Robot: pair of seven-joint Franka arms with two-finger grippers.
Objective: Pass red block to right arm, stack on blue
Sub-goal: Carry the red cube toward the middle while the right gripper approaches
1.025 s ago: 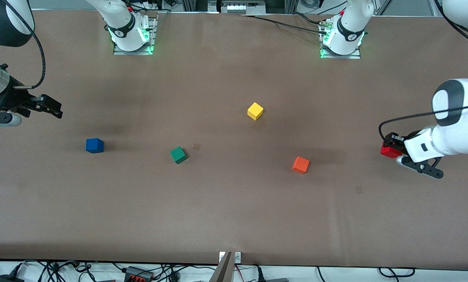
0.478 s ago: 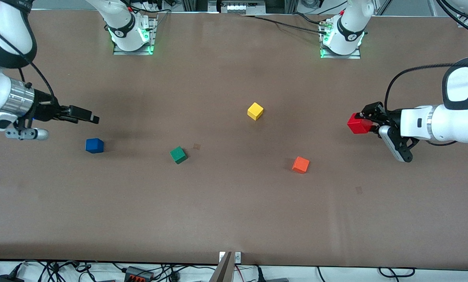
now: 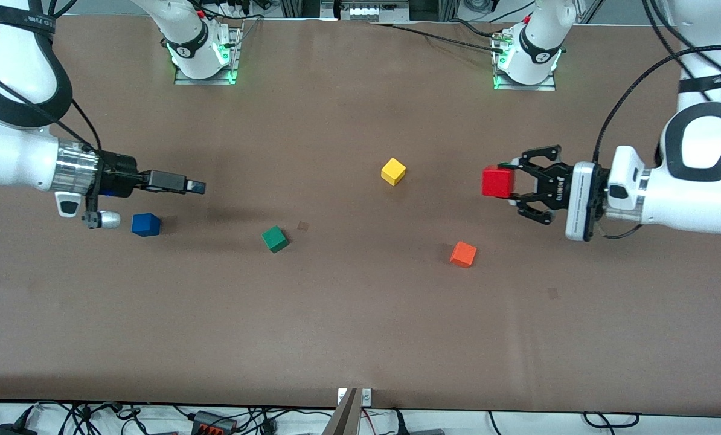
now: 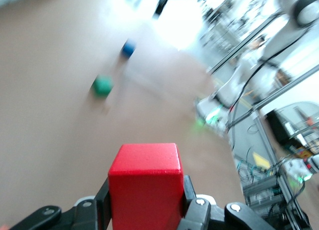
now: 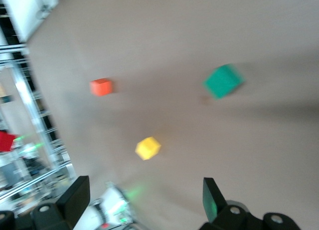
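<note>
The left gripper point(image 3: 513, 183), at the right of the front frame, clamps its 2 claw fingers on the red block point(image 3: 497, 182), holding it in the air over the table point(image 3: 360, 338) to the right of the yellow cube point(image 3: 393, 171) and the orange cube point(image 3: 463, 254). The right gripper point(image 3: 196, 186), at the left of the frame, hangs over the table above the blue block point(image 3: 145, 224); its wrist view shows the fingers point(image 5: 77, 197) spread wide apart and empty. The green cube point(image 3: 275, 238) sits left of centre.
</note>
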